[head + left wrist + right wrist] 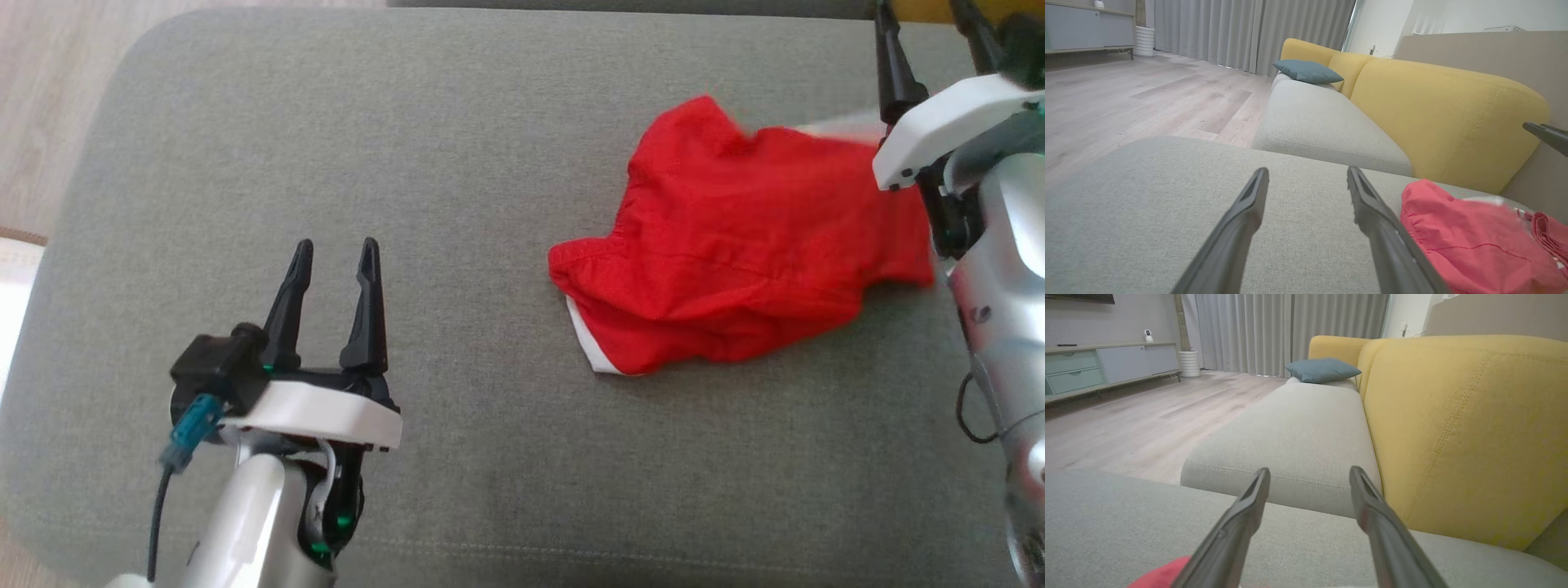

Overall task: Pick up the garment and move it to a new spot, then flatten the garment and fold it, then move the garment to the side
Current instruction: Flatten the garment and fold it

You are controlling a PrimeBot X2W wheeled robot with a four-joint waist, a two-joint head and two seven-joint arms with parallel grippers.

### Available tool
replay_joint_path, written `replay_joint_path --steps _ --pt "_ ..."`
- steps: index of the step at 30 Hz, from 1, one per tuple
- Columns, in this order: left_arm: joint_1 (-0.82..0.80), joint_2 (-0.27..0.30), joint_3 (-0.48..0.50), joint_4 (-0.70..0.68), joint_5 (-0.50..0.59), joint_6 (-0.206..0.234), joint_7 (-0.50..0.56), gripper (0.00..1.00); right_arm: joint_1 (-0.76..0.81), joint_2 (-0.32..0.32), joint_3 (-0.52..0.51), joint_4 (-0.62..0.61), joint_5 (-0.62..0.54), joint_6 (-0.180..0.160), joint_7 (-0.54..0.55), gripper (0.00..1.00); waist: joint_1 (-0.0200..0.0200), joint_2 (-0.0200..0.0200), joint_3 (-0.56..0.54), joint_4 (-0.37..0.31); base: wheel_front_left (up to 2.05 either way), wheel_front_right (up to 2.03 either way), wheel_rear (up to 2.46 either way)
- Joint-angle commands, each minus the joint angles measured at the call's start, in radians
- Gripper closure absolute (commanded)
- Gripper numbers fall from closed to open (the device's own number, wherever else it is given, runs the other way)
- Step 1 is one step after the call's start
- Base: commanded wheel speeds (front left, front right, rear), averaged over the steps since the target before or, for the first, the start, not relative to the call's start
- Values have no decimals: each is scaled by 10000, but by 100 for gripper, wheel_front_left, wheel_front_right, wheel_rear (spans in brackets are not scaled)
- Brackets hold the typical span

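The garment (735, 253) is a red piece of clothing with a white trim, lying crumpled on the right half of the grey cushion (457, 163). In the left wrist view the garment (1470, 241) lies just right of my fingers. My left gripper (333, 245) stands open over bare cushion, well left of the garment, holding nothing. My right gripper (927, 16) is open at the upper right, above the garment's far right end, its fingers apart and empty. A red edge of the garment (1161, 575) shows below the right gripper (1309, 473).
A yellow sofa backrest (1466, 428) rises beyond the cushion's far edge. Another grey seat cushion (1294, 437) with a teal pillow (1323, 369) extends further along. Wooden floor (1126, 102) lies off the cushion's left side.
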State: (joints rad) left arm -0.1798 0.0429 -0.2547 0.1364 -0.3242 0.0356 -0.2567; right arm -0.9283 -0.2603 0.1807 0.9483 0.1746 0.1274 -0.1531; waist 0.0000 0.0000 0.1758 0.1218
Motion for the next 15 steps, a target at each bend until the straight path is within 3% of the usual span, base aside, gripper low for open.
replay_joint_path --steps 1,8,15 --pt "-487 74 225 -249 -69 62 -51 0 -388 105 146 -108 -11 33 -275 0 0 0 -26 -104 0 0 0" --pt "-463 74 317 -218 -68 49 -51 0 -25 373 628 -336 386 33 -780 0 0 0 -342 -497 0 0 0" --pt "-204 74 425 -267 -69 76 -51 0 1405 570 706 -1924 953 33 -1032 0 0 0 -848 -1072 0 0 0"
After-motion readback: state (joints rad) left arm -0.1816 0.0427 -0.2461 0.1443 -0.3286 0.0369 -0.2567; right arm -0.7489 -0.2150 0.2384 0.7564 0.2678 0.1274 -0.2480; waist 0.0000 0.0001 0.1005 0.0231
